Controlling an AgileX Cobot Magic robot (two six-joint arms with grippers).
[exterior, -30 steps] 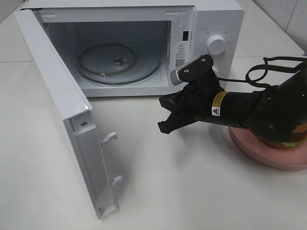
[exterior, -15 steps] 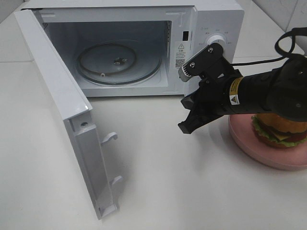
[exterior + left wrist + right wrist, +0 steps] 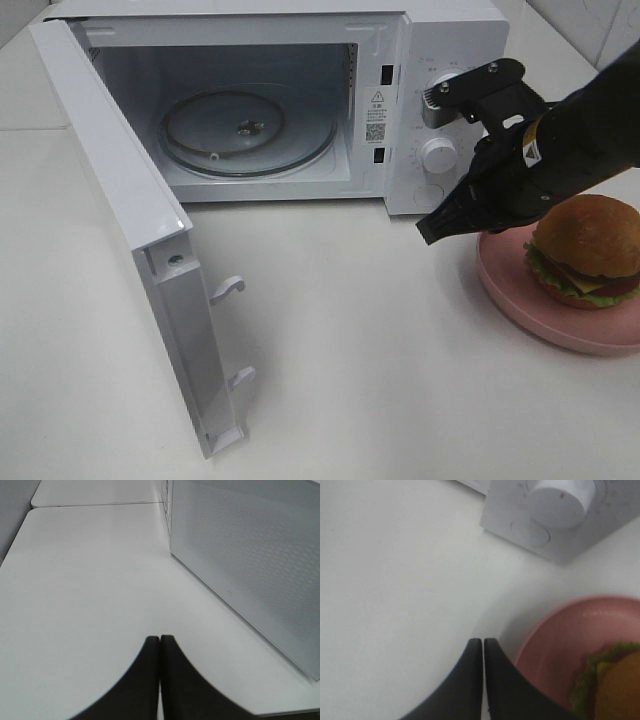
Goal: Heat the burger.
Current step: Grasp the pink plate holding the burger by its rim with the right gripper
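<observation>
The burger (image 3: 588, 250), with a glossy brown bun, green lettuce and yellow cheese, sits on a round pink plate (image 3: 520, 300) at the right of the table. In the right wrist view its lettuce edge (image 3: 587, 680) shows on the plate (image 3: 555, 645). My right gripper (image 3: 432, 230) is shut with nothing in it, hovering just left of the plate and below the microwave's knobs; its fingertips (image 3: 482, 642) are pressed together. My left gripper (image 3: 159, 639) is shut and empty over bare table beside the microwave's perforated door; it is not visible in the high view.
The white microwave (image 3: 440, 60) stands at the back with its door (image 3: 130, 220) swung wide open to the left. Its glass turntable (image 3: 245, 130) is bare. Control knobs (image 3: 440, 155) sit on the right panel. The table top (image 3: 350, 380) is white.
My right arm has swung right and back, away from the microwave opening toward the plate. The burger, earlier hidden behind the arm, now shows fully.
</observation>
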